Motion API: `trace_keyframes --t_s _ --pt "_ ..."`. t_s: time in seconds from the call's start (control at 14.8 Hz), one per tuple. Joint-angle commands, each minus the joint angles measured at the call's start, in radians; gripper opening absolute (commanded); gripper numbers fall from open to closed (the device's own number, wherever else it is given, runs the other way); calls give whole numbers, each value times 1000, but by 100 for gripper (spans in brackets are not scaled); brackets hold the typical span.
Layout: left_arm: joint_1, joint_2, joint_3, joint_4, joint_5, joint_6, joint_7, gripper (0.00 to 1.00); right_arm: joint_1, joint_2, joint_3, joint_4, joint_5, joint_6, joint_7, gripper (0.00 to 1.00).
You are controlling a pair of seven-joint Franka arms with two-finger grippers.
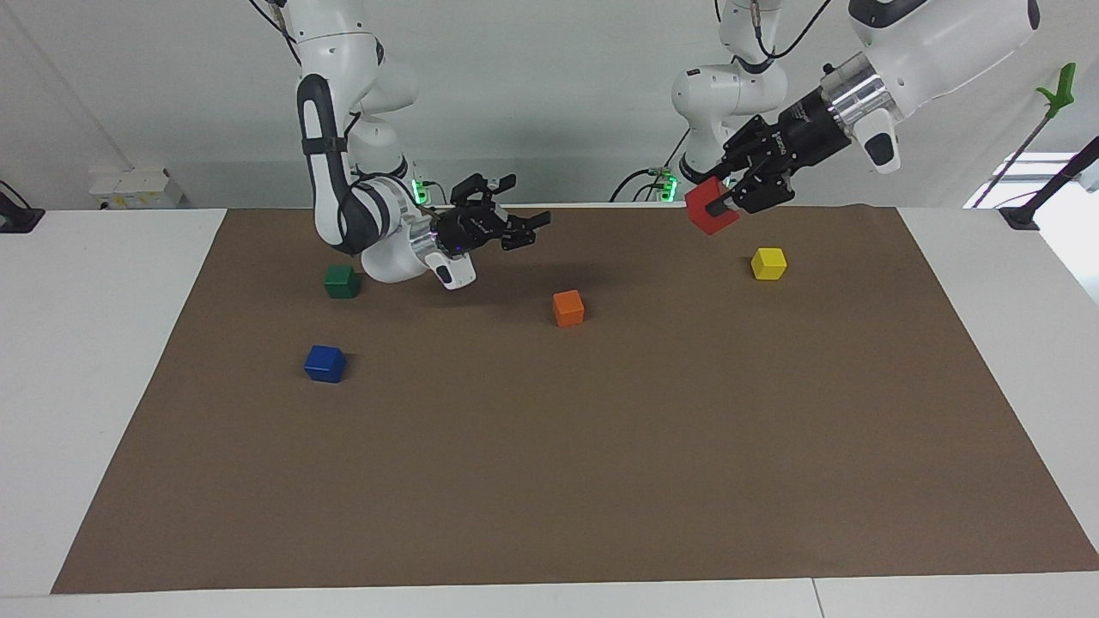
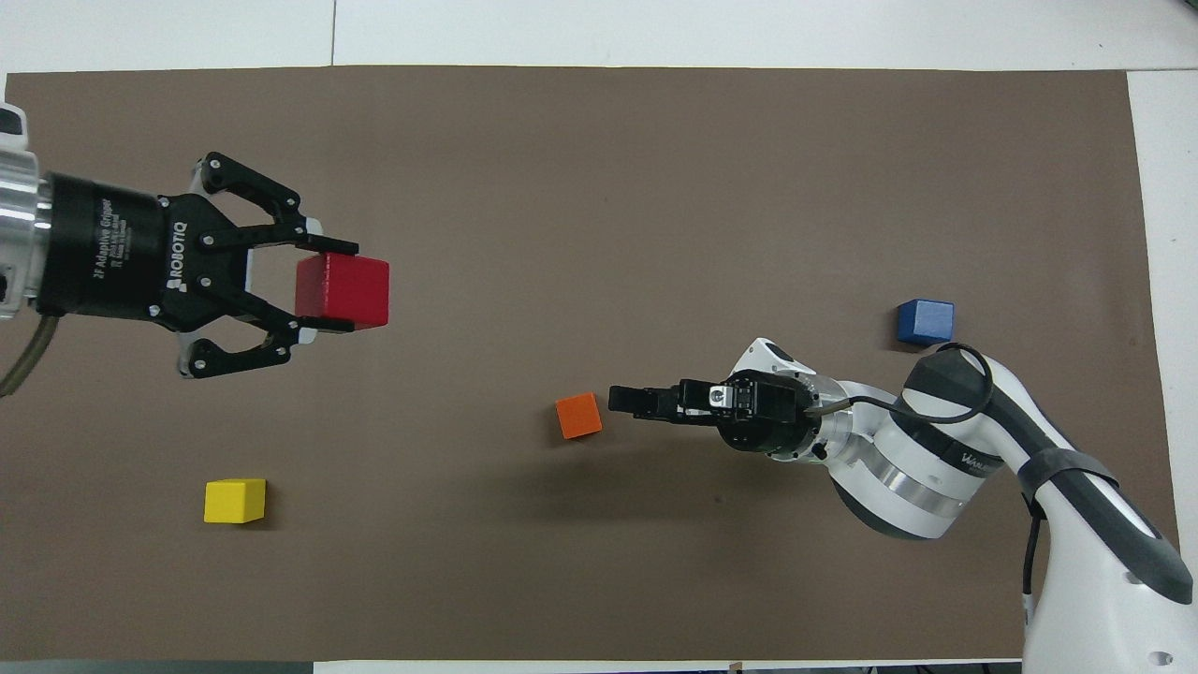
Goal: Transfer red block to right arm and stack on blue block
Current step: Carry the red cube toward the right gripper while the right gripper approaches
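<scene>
One red block [image 1: 711,207] clamped in left pincer [image 1: 728,199].

1. The left gripper [image 2: 328,295] is clamped on the red block [image 2: 343,291], over the brown mat [image 2: 599,187].
2. The right gripper [image 2: 625,400] hovers high over the mat.
3. The blue block [image 2: 925,321] and the yellow block [image 2: 235,500] sit well apart.

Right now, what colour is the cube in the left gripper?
Bright red, clearest in the overhead view.
</scene>
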Motion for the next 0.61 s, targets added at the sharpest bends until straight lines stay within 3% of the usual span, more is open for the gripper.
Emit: trace_keyframes --t_s 0.0,0.54 --pt "-89 20 -10 14 -23 72 -119 0 20 17 7 42 38 73 9 100" --pt "-164 5 -14 -27 -54 60 -208 0 90 52 7 114 133 149 13 100"
